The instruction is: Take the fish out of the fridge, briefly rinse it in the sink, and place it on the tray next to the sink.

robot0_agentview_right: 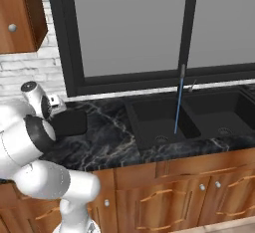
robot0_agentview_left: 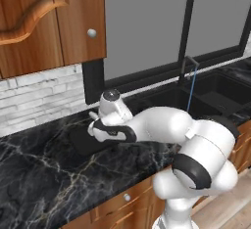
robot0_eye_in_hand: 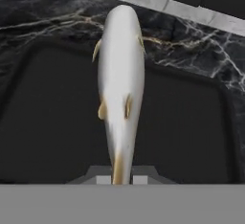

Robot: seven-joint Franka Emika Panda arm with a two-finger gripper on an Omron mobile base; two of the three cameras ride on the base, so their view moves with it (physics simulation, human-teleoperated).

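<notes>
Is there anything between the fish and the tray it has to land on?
Nothing visible. In the hand view the fish, held at its tail by the shut gripper, hangs over the bare black tray, whose surface carries nothing else. The water stream runs into the sink, off to the side.

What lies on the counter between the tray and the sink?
Nothing: in the right base view, bare veined marble counter separates the tray from the sink.

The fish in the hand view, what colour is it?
Silvery white with small golden-tan fins and tail; the fish shows best in the hand view, above the black tray.
</notes>
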